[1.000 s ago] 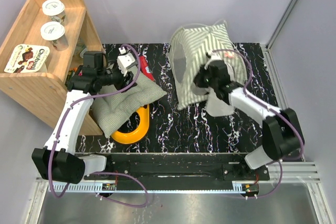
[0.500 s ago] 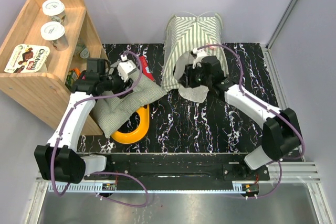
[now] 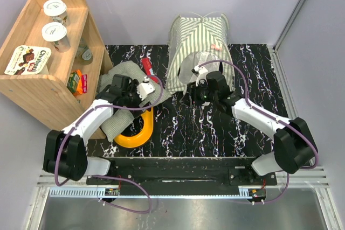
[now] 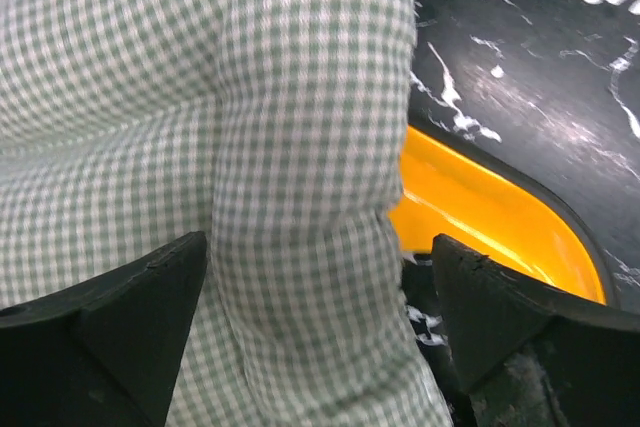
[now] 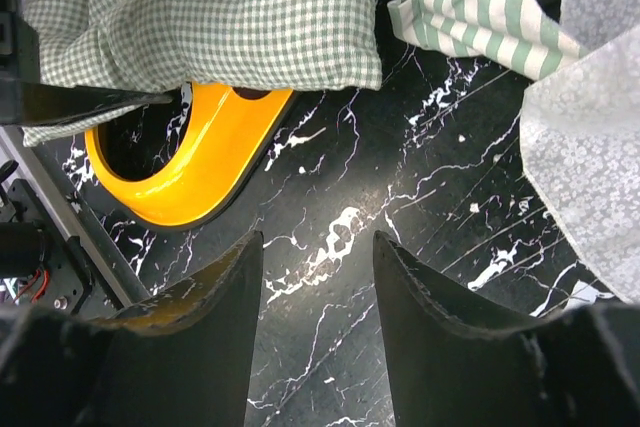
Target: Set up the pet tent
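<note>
Left gripper (image 3: 144, 86) lowered onto cushion (image 3: 119, 114); carton (image 3: 28, 60) reads "Choco".

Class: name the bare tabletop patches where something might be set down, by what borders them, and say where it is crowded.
Bare marble lies front-centre on the table, between the yellow ring and the right arm, and in the back right corner beside the pet tent. The left is crowded: cushion, ring, wooden shelf.

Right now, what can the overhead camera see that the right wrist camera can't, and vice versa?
Only overhead: the wooden shelf with its cups, and the roof of the pet tent. Only the wrist: the flower pattern on the lace curtain. Both: the checked cushion, the yellow ring partly under it, and striped tent fabric.
</note>
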Motion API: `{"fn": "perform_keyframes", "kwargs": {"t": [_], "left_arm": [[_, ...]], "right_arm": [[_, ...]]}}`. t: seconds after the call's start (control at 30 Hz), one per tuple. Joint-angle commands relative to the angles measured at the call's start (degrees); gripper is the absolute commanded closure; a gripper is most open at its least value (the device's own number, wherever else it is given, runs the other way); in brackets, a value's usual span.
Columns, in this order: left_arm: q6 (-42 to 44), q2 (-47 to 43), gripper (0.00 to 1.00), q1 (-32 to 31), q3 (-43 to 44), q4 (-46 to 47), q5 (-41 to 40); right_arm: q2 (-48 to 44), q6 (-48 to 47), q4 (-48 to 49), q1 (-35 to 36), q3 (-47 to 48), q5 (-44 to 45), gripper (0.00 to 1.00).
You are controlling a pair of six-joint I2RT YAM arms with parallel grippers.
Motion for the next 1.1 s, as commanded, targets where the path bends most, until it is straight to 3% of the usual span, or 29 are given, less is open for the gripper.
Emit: {"fn": "perform_keyframes", "kwargs": {"t": [0.0, 0.07, 0.13, 0.33, 0.5, 0.6, 0.77, 0.93, 1.0, 1.07], "left_arm": [[0.40, 4.04, 0.05, -2.46, -1.56, 12.10, -10.92], [0.66, 4.67, 0.15, -2.46, -1.30, 13.52, -13.76], [0.93, 4.32, 0.31, -2.46, -0.08, 11.69, -12.37], [-1.88, 2.05, 1.00, -2.46, 4.76, 3.78, -7.01], [-2.06, -5.86, 1.00, -2.46, 11.25, -2.37, -3.40], [-1.89, -7.28, 1.00, -2.46, 20.81, -11.40, 0.02], [1.00, -7.81, 1.00, -4.38, 35.67, -29.15, 14.42], [5.41, -8.25, 1.00, -8.86, 42.20, -40.42, 26.11], [6.20, -7.72, 1.00, -9.66, 43.61, -42.63, 30.51], [5.15, -7.55, 1.00, -9.75, 46.41, -43.43, 34.64]], "right_arm": [[-3.33, 0.59, 4.66, 0.45, -1.71, -1.11, 0.46], [-4.29, 0.42, 4.75, 0.45, -2.51, -1.20, 0.46], [-4.73, 0.06, 4.48, 0.45, -2.86, -1.37, 0.46], [-5.17, 1.20, 4.83, 0.45, -2.77, -1.64, 0.44], [-7.72, 1.99, 4.22, 0.45, -1.37, -2.08, 0.35], [-9.91, 2.17, -0.15, 0.45, 1.00, 2.21, 0.30], [-15.36, 2.52, -5.62, 0.36, 3.82, 9.60, 0.15], [-27.21, 3.67, -7.20, -1.48, 1.62, 15.85, 0.02], [-31.52, 0.35, -8.17, -1.83, 1.27, 14.29, 0.01], [-35.83, -5.44, -8.17, -1.75, 0.39, 5.79, 0.01]]}}
